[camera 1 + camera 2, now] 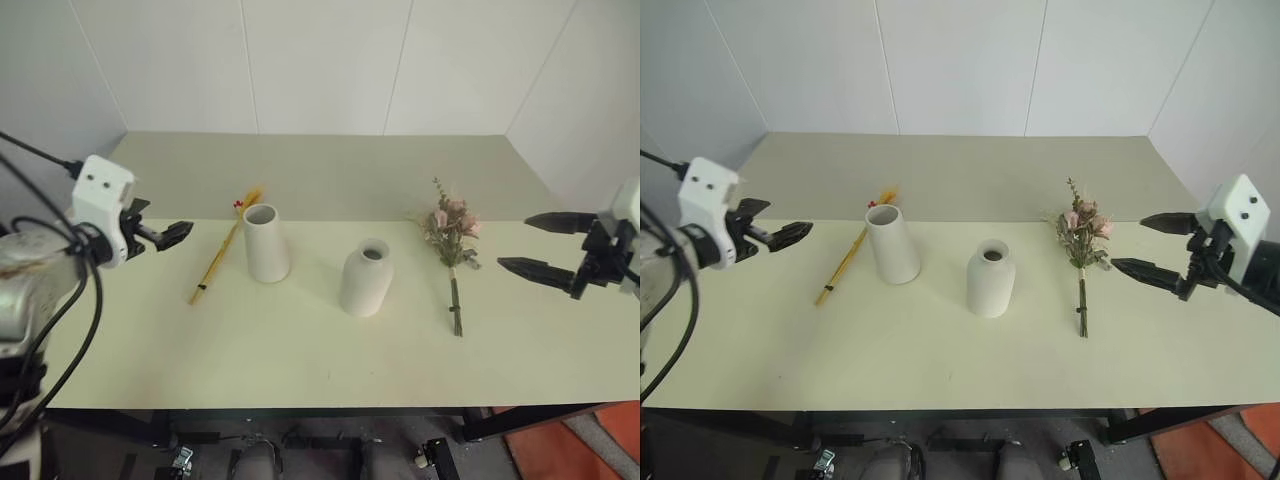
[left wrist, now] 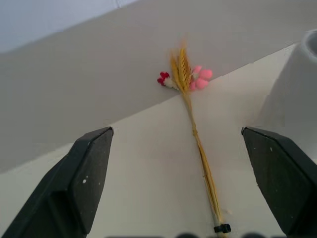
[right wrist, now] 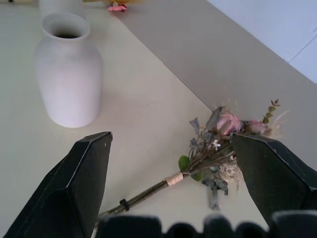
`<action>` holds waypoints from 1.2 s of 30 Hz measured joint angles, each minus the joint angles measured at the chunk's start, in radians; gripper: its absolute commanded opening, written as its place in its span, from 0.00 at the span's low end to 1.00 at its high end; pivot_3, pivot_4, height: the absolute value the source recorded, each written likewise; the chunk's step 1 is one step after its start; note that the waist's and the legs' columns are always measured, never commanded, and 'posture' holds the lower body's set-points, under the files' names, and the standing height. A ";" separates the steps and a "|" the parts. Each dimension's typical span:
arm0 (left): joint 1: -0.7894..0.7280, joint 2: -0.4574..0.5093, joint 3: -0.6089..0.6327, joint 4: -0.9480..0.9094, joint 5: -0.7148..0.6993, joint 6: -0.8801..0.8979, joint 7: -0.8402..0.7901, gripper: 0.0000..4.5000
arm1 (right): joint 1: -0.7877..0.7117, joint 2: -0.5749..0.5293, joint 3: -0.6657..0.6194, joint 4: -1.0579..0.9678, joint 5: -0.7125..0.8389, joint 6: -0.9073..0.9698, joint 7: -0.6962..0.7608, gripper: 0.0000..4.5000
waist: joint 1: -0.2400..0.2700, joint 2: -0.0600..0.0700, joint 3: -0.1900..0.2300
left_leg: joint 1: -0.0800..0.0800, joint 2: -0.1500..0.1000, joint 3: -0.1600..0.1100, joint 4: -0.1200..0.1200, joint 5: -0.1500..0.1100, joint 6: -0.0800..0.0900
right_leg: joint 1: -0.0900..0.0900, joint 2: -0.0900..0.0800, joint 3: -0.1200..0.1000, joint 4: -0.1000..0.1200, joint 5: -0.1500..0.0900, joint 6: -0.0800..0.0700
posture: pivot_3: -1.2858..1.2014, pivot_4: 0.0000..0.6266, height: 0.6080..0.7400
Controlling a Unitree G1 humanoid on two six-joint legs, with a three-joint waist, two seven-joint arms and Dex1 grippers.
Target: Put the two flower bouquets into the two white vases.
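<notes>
L gripper and R gripper hover over bench ends, fingers spread wide, nothing held. Bottle vase mid-bench, upright; cone vase just left of it. Pink bouquet lies right of bottle vase. Yellow plume lies beside cone vase's left.

table: pale yellow-green | cone vase upright, left of bottle vase, apart | grass plume flat, just left of cone vase | pink bouquet flat, right of bottle vase | left gripper jaws apart, empty, above table's left edge | right gripper jaws spread, empty, near pink bouquet
</notes>
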 measured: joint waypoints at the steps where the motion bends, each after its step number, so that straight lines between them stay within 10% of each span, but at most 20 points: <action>1: -0.049 -0.025 -0.049 0.073 0.030 0.008 0.005 1.00 | -0.005 0.001 0.006 -0.005 0.005 0.005 -0.001 0.99 | 0.000 0.000 0.000 | 0.000 0.000 0.000 0.000 0.000 0.000 | 0.000 0.000 0.000 -0.001 0.000 0.000 | 0.52 0.24 1.00; 14: -0.634 -0.277 -0.281 1.047 0.295 -0.150 -0.181 1.00 | 0.076 0.007 -0.035 -0.092 0.025 0.051 -0.023 0.99 | 0.010 -0.008 0.004 | -0.010 -0.001 -0.003 0.002 0.000 0.000 | -0.007 0.000 -0.001 -0.002 0.003 -0.003 | 0.52 0.24 1.00; 27: -0.730 -0.420 -0.344 1.356 0.515 -0.299 -0.294 1.00 | 0.115 0.057 -0.063 -0.117 0.025 0.062 -0.061 0.99 | 0.015 -0.010 0.006 | -0.016 -0.001 -0.004 0.008 0.000 0.000 | -0.010 0.000 -0.001 0.001 0.003 0.000 | 0.52 0.24 1.00; 36: -0.730 -0.432 -0.301 1.386 0.564 -0.304 -0.230 0.34 | 0.142 0.077 -0.066 -0.116 0.022 0.058 -0.078 1.00 | 0.014 -0.010 0.006 | -0.017 -0.001 -0.005 0.009 0.000 0.000 | -0.011 0.000 -0.001 0.002 0.004 0.000 | 0.52 0.24 1.00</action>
